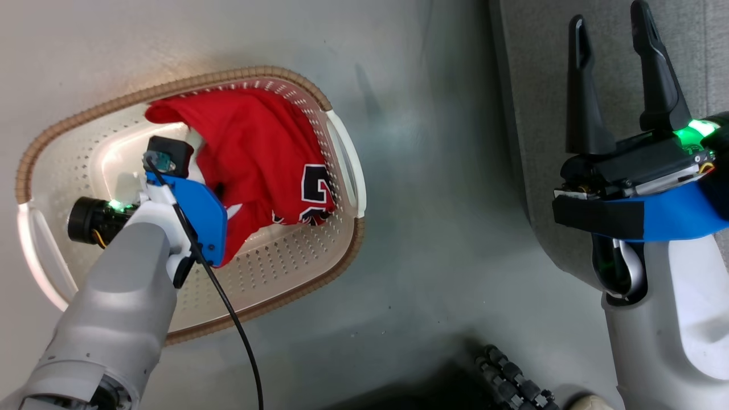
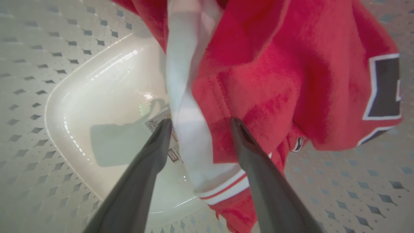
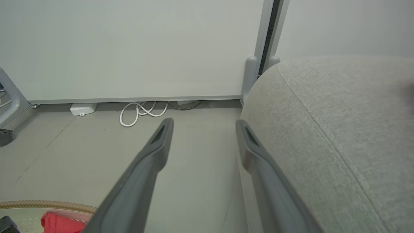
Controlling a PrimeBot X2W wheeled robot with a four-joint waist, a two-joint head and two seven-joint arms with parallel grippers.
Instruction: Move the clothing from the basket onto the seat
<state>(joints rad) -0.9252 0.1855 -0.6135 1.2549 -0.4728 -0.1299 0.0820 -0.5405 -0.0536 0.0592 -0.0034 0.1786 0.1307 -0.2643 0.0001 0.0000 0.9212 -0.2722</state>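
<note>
Left gripper: fingers apart, straddling white-trimmed fold of clothing, tips low near basket bottom. Nothing clamped yet. Clothing heaped against basket's right end.
Step in hand: pick-up reach.
Next move: close on fold, lift clear of rim, carry right to seat.
Right gripper: fingers apart, empty, at seat's edge.
</note>
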